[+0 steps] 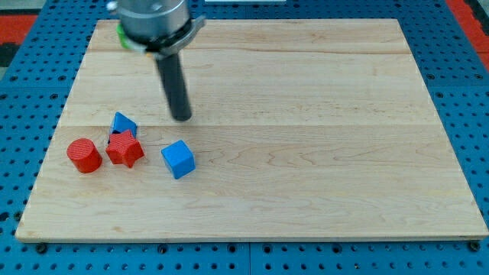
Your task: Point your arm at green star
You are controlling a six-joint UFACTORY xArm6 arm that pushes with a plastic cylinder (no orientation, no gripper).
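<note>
A green block [122,35] shows only as a sliver at the view's top left, mostly hidden behind the arm's grey head; its shape cannot be made out. My tip [182,117] rests on the board below and to the right of it, well apart. A blue cube [178,159] lies just below my tip. A blue triangular block [122,123] sits left of my tip, touching a red star [124,149]. A red cylinder [84,155] stands at the far left.
The wooden board [306,114] lies on a blue pegboard table [23,92]. The arm's grey head [153,19] hangs over the board's top left corner.
</note>
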